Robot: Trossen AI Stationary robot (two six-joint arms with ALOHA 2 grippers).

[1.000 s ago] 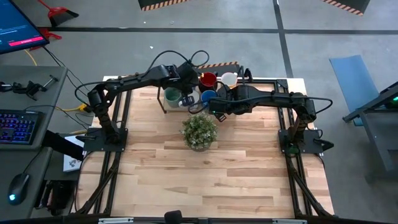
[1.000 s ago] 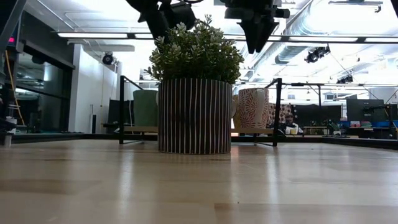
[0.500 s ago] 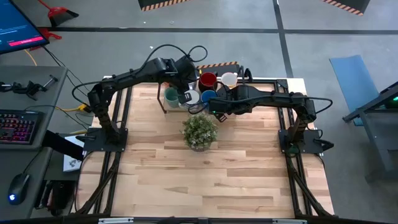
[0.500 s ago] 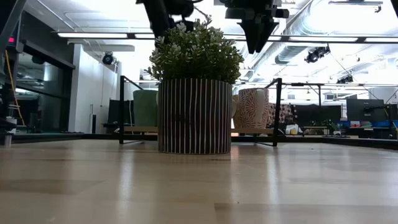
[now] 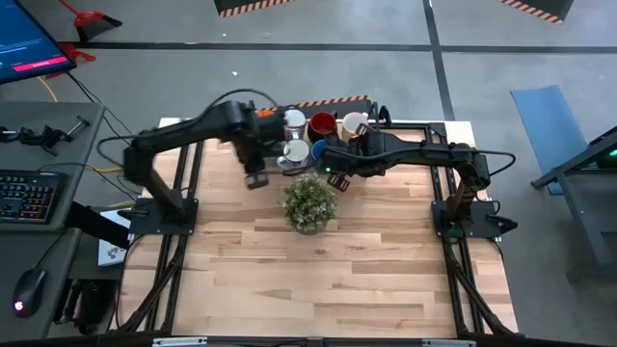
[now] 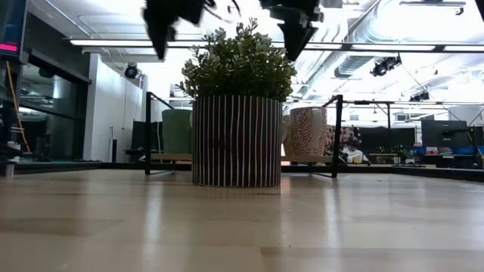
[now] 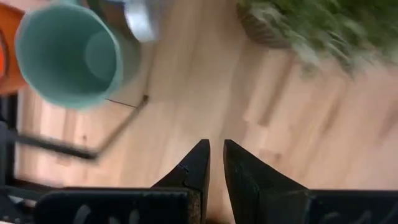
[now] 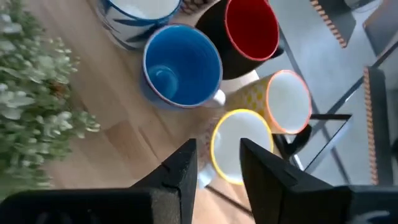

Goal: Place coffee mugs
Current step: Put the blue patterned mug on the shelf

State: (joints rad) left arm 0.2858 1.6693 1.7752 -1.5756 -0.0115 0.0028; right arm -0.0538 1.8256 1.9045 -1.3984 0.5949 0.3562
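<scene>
Now between grasps: left tool point(image 7: 216, 163) hovering over counter point(image 5: 337, 270) beside teal mug point(image 7: 67, 55), fingers pressed together, empty. Right tool point(image 8: 217, 163) spread above yellow-rimmed mug point(image 8: 239, 144) in cluster near plant point(image 5: 308, 202). Next, likely: descending, pinching rim.

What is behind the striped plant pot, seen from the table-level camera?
Behind the striped plant pot, a teal-green mug shows on one side and a patterned cream mug on the other, both on a low rack. The pot covers whatever stands between them.
</scene>
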